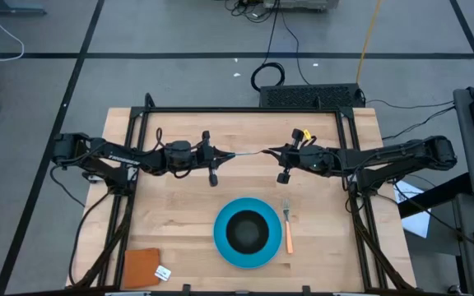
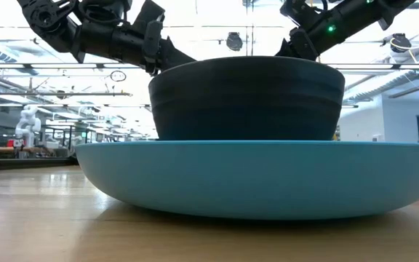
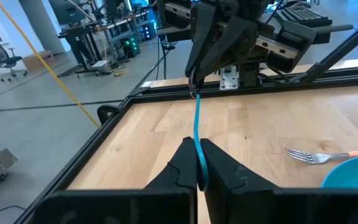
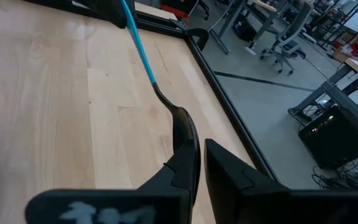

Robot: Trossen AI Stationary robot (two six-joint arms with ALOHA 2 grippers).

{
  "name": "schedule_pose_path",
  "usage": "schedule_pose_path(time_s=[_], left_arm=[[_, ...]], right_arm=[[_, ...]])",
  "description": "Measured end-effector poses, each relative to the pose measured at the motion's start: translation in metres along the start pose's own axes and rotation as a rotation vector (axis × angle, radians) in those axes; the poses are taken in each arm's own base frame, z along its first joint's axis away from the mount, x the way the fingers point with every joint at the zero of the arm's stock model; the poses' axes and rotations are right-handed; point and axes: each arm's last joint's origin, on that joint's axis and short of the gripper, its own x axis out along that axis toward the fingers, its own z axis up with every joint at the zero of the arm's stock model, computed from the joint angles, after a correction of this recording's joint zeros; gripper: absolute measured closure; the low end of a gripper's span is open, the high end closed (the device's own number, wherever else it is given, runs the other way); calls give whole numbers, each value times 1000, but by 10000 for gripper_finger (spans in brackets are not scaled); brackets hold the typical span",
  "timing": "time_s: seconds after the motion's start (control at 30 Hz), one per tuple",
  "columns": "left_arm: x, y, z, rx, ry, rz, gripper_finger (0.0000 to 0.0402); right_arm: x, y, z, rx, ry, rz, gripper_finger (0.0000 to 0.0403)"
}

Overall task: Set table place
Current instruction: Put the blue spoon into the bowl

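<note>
Holding spoon between them above desk near far edge: left tool clenched on teal handle, right tool on bowl end. Black bowl sits in blue plate near front edge, fork just beside.

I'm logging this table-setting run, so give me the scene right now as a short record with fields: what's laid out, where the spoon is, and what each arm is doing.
plate: blue plate on the table, near the front edge
bowl: black bowl sitting on the plate
fork: orange-handled fork lying just right of the plate
spoon: teal-handled spoon held in the air between both arms, above the table's back half
left gripper: shut on the spoon's handle
right gripper: at the spoon's bowl end
other: brown-orange square at the front left corner
</note>
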Motion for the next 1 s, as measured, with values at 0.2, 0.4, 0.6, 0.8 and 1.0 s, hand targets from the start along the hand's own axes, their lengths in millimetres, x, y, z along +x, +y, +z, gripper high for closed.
schedule_pose_path(time_s=[0.2, 0.4, 0.6, 0.8, 1.0], left_arm=[[0, 0, 0, 1, 3, -5, 396], [0, -1, 0, 0, 2, -10, 396], [0, -1, 0, -2, 3, -10, 396], [0, -1, -1, -1, 14, -14, 397], [0, -1, -2, 0, 19, -17, 397]], right_arm=[[0, 1, 0, 2, -7, 32, 379], [-1, 2, 2, 5, -22, 37, 378], [-3, 3, 5, -3, -54, 35, 378], [-9, 4, 11, -9, -98, 42, 378], [-20, 4, 17, 10, -146, 58, 378]])
